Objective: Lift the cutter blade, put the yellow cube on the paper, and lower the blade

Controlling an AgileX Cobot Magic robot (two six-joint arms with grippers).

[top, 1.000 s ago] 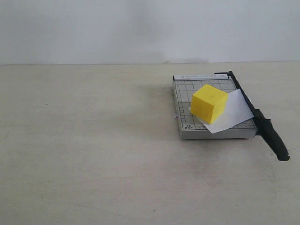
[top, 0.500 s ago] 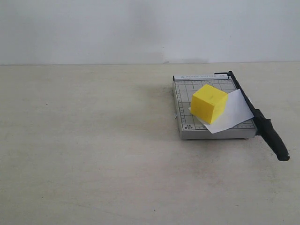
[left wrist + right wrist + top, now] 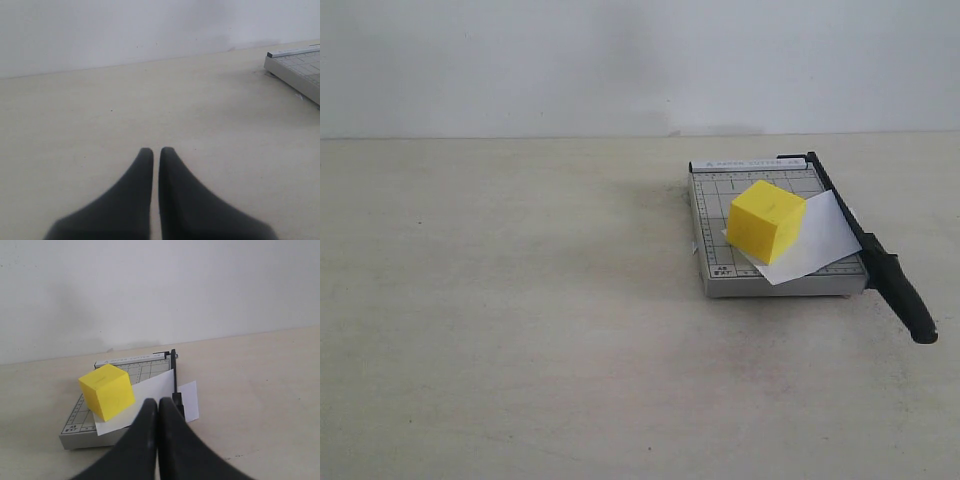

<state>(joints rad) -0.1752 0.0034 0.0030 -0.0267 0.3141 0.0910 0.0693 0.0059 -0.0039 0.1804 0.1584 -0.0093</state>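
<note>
Nothing moved, left pincer [image 3: 156, 149] and right pincer [image 3: 158, 400] fully closed, empty, yellow cube [image 3: 766, 221] on paper [image 3: 825, 240].

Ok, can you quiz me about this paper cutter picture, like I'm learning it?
1. True or false: the yellow cube rests on the paper.
2. Pick one: the cutter blade is A) raised straight up, B) lowered flat, C) lying loose on the table.
3. Fill in: the paper lies on the grey gridded ____.

Key: 1 true; 2 B; 3 cutter base.
</note>
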